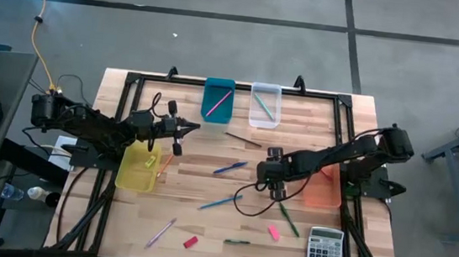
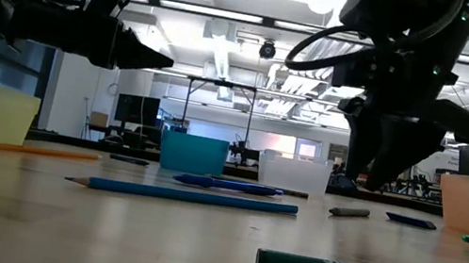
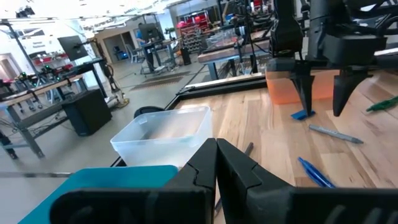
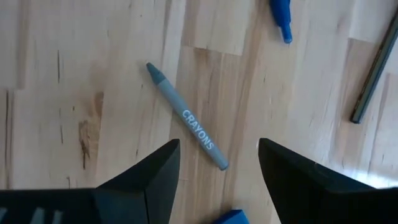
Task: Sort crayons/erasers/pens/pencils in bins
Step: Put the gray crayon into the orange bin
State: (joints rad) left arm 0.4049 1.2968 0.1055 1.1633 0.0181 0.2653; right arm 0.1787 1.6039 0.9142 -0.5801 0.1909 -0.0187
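Note:
My right gripper (image 4: 217,146) hangs open, fingers pointing down, just above the table to the left of the orange bin (image 1: 323,186). A grey crayon (image 4: 186,124) lies flat on the wood below the gap between the fingers, untouched. A blue eraser (image 3: 303,114) lies beside it. My left gripper (image 1: 180,128) is shut and holds nothing; it points level above the table between the yellow bin (image 1: 139,167) and the teal bin (image 1: 218,100). The clear bin (image 1: 265,105) stands next to the teal one at the far edge. Pens and pencils lie scattered on the table.
A blue pen (image 1: 230,168), a blue pencil (image 1: 221,202), a green crayon (image 1: 288,220), a pink eraser (image 1: 273,232) and a red eraser (image 1: 191,242) lie mid-table and nearer. A dark pen (image 1: 243,140) lies farther back. A grey calculator (image 1: 325,250) sits at the near right.

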